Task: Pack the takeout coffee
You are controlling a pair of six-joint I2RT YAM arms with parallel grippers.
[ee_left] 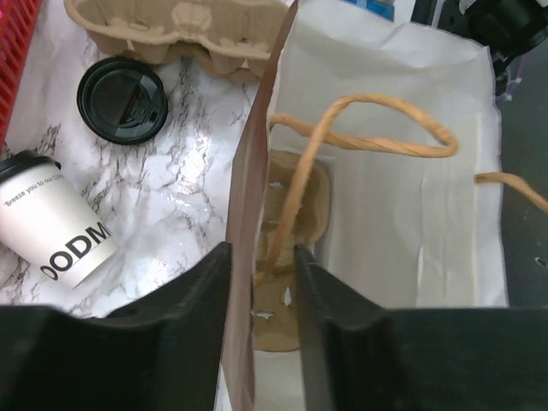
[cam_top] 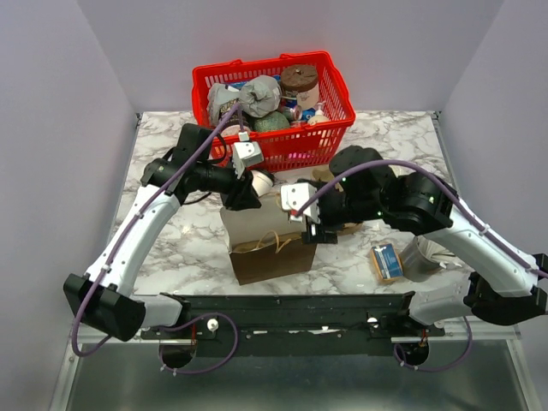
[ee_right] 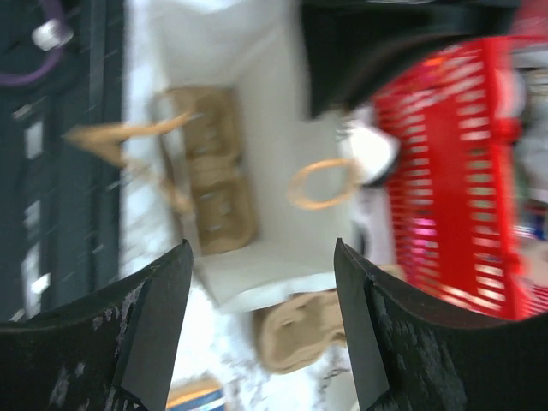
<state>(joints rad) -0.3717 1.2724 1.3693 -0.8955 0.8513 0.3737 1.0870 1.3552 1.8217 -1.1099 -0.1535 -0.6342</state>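
The left gripper (ee_left: 261, 253) is closing on the side wall of the brown paper bag with twisted handles (ee_left: 385, 214). It should hold that wall steady and the mouth wide, while the right gripper (ee_right: 261, 248), spread wide and empty above the bag, fetches the cup. The small white paper cup with a black dome lid (ee_left: 60, 227) sits on the marble table (ee_left: 188, 171) outside the bag, just beside the left gripper and across the bag from the right one.

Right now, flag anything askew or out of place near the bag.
The takeout coffee seems to lie on its side on the marble table, outside the paper bag, rather than upright. A loose black lid lies next to it. The left hand is closing on the bag's wall. No spill shows.
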